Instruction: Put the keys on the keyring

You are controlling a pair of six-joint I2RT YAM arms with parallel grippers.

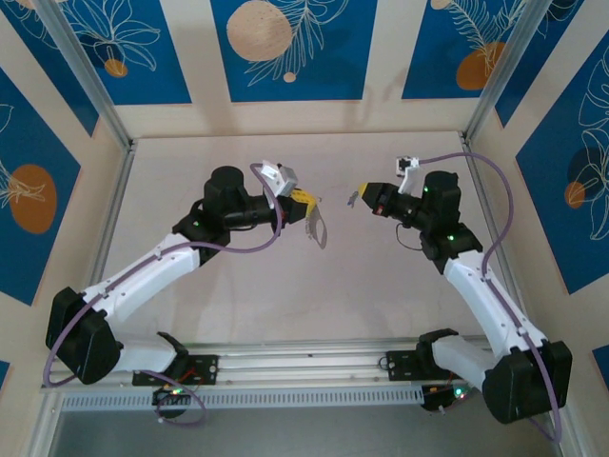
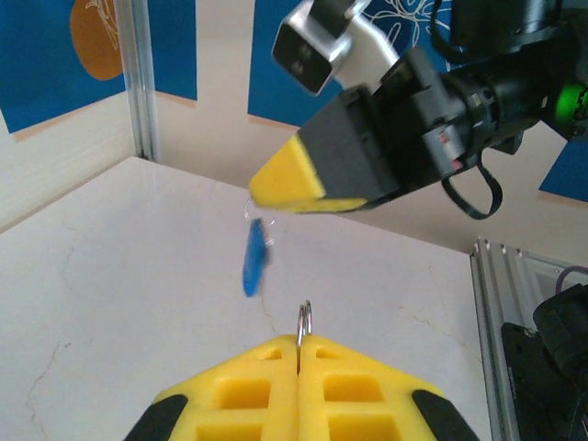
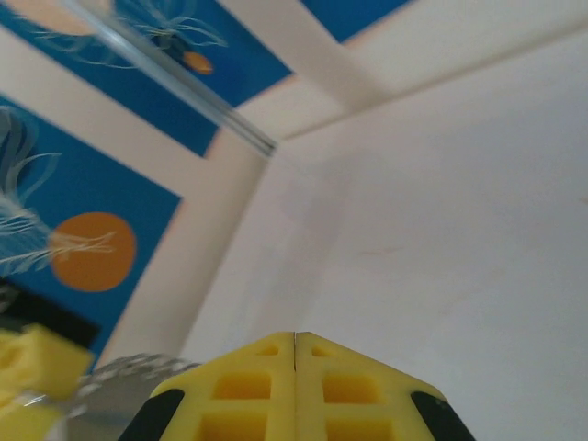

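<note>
My left pincer (image 2: pixel 300 342) is pressed together on the one keyring (image 2: pixel 303 318), whose thin metal edge stands up between the yellow fingers. From above, the grey loop hangs under its tip over the middle of the surface (image 1: pixel 285 295). My right pincer (image 2: pixel 280 188) is closed too, tip facing the left one and apart from it. The one blue-headed key (image 2: pixel 253 259), blurred, hangs from its tip.
</note>
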